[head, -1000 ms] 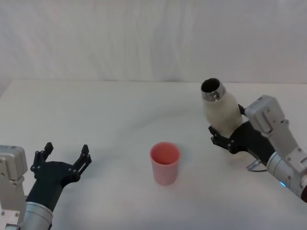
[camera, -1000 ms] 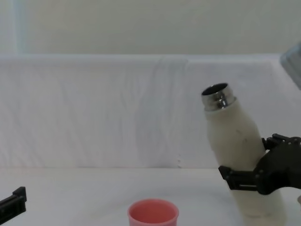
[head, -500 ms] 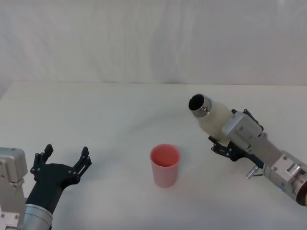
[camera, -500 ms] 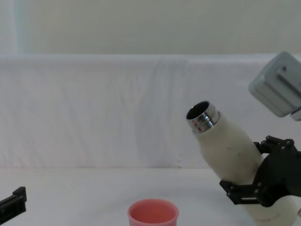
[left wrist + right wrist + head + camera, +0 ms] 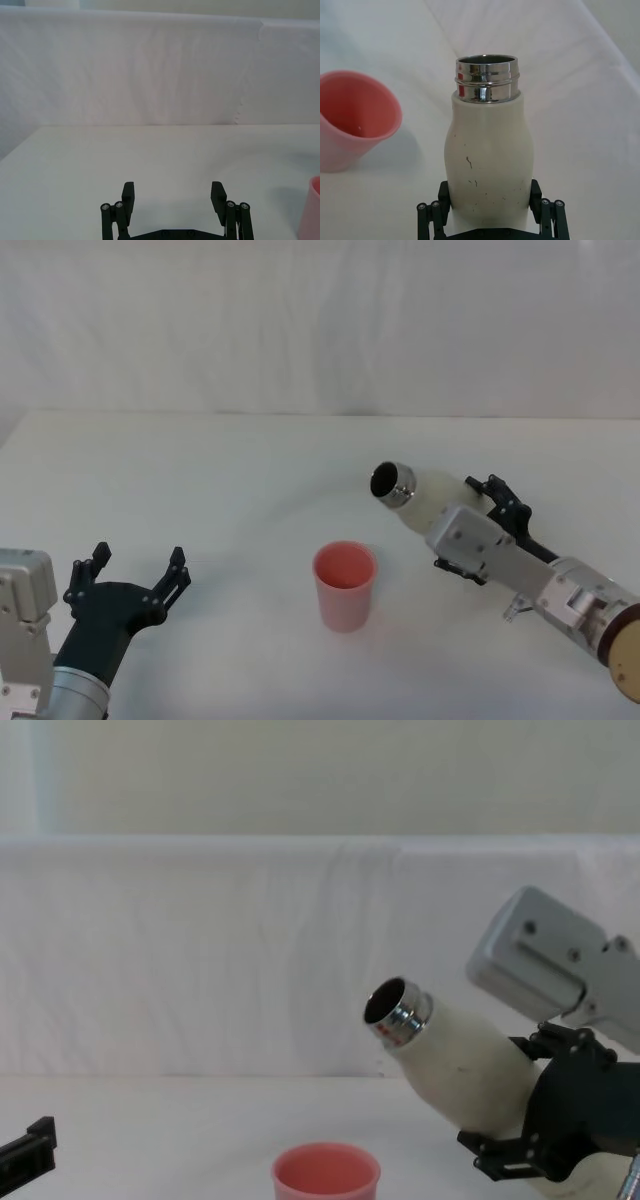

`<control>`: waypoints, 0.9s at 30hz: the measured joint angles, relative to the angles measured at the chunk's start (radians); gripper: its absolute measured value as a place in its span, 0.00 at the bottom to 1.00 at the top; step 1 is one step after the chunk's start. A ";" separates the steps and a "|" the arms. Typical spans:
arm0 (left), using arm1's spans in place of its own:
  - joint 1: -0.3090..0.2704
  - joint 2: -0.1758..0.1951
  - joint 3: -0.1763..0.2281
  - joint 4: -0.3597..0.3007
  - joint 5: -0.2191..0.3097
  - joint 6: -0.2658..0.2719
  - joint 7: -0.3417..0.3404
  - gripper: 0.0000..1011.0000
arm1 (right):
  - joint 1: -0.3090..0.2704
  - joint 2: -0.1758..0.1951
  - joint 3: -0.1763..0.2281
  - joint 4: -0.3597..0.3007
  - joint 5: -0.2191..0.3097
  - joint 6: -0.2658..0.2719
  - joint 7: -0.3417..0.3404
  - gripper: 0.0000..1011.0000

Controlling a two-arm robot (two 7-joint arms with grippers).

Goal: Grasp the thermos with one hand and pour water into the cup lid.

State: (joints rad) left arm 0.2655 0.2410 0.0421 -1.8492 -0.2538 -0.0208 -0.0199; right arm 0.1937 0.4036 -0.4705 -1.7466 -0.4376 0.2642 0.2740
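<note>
Grasp done: right pincer is clamped round the lower body of the thermos, lifted off the desk and tilted, open neck aimed toward the cup lid but short of its rim. No water visible; pour remains. Left pincer idle, spread wide, empty. No readable writing, just dark specks.

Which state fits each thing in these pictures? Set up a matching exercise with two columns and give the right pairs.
Things:
1. thermos
2. cup lid
3. left gripper
4. right gripper

States:
A. open, holding nothing
B. upright on the table
C. tilted, mouth toward the cup
D. clamped around a bottle

Pairs: 1-C, 2-B, 3-A, 4-D
</note>
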 joint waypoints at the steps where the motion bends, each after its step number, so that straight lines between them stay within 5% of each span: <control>1: 0.000 0.000 0.000 0.000 0.000 0.000 0.000 0.99 | 0.000 0.000 0.000 0.000 0.000 0.000 0.000 0.94; 27: 0.000 0.000 0.000 0.000 0.000 0.000 0.000 0.99 | 0.030 0.009 -0.050 -0.003 -0.221 0.028 0.063 0.94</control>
State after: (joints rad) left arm 0.2655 0.2409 0.0421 -1.8492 -0.2539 -0.0208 -0.0199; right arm 0.2236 0.4125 -0.5202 -1.7495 -0.6587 0.2926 0.3372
